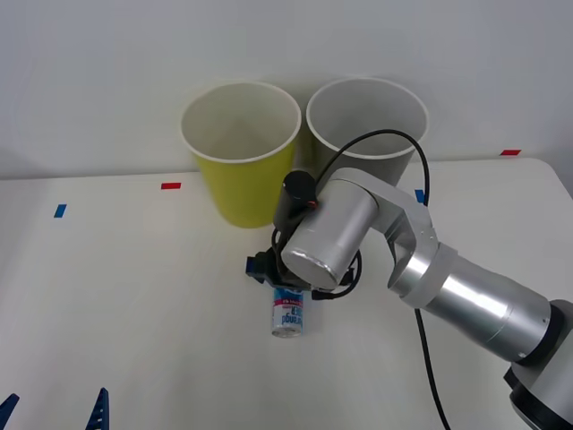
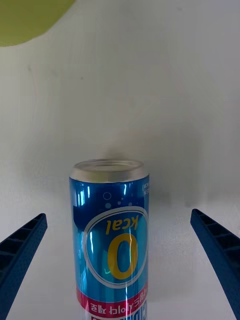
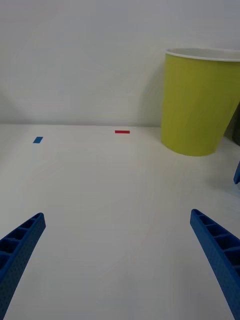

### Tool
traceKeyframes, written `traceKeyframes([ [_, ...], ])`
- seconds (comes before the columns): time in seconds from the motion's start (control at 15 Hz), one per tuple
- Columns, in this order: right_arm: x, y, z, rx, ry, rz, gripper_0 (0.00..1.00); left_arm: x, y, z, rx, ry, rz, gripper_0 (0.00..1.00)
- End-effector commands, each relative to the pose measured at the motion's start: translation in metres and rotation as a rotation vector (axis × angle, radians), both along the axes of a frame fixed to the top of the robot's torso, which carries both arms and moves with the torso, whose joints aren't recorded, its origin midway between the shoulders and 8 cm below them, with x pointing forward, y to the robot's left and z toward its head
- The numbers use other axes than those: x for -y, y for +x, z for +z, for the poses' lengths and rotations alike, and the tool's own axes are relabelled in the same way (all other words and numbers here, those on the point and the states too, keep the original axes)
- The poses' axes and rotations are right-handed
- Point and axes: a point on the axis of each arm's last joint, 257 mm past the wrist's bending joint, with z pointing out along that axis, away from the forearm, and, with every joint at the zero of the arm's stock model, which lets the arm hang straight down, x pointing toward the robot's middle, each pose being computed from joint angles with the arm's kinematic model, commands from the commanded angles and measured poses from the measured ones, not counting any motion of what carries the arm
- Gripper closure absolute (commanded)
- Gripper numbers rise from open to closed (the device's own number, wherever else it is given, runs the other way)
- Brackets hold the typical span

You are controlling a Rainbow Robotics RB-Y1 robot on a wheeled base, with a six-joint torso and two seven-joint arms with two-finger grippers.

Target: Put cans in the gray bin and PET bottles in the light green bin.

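Note:
The can (image 1: pixel 288 315) lies on its side on the white table (image 1: pixel 134 313), white end toward me, under my right arm. My right gripper (image 2: pixel 119 215) hangs open just above it, its blue fingers (image 2: pixel 22 245) wide apart on either side and clear of the can (image 2: pixel 110 240), whose blue bottom points toward the bins. The light green bin (image 1: pixel 242 179) and the gray bin (image 1: pixel 367 134) stand side by side at the back. My left gripper (image 1: pixel 54 408) waits open at the near left edge, facing the wall left of the light green bin (image 3: pixel 197 100).
Small red (image 1: pixel 170 185) and blue (image 1: pixel 59 210) tape marks lie on the table's left part, with more marks on the right (image 1: pixel 509 152). A black cable (image 1: pixel 421 296) loops around my right arm. A white wall rises behind the bins.

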Motion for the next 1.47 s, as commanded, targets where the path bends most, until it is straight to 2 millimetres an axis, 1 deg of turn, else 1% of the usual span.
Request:
traceKeyframes([
  [0.07,-0.002,0.000,-0.002,0.004,-0.007,0.000,0.00,0.000,0.000,0.000,0.000,0.000,0.000,0.00],
  [0.2,-0.005,0.003,-0.009,0.009,-0.023,-0.008,0.00,0.000,0.000,0.000,0.000,0.000,0.000,0.00],
  [0.33,-0.009,0.003,-0.008,0.010,-0.017,-0.010,0.00,0.000,0.000,0.000,0.000,0.000,0.000,0.00],
  [0.73,-0.009,0.010,-0.014,0.015,-0.014,-0.025,0.00,0.000,0.000,0.000,0.000,0.000,0.000,0.00],
  [1.07,-0.007,0.009,-0.015,0.014,-0.018,-0.020,0.00,0.000,0.000,0.000,0.000,0.000,0.000,0.00],
  [1.13,-0.008,0.009,-0.014,0.014,-0.017,-0.017,0.03,0.000,0.000,0.000,0.000,0.000,0.000,0.00],
  [1.2,-0.009,0.009,-0.015,0.017,-0.019,-0.015,0.27,0.000,0.000,0.000,0.000,0.000,0.000,0.00],
  [1.27,-0.010,0.009,-0.015,0.018,-0.020,-0.011,0.72,0.000,0.000,0.000,0.000,0.000,0.000,0.00],
  [1.33,-0.010,0.010,-0.014,0.024,-0.024,-0.010,0.96,0.000,0.000,0.000,0.000,0.000,0.000,0.00],
  [1.4,-0.012,0.009,-0.014,0.026,-0.024,-0.009,1.00,0.000,0.000,0.000,0.000,0.000,0.000,0.00],
  [1.47,-0.012,0.009,-0.015,0.027,-0.025,-0.009,1.00,0.000,0.000,0.000,0.000,0.000,0.000,0.00],
])
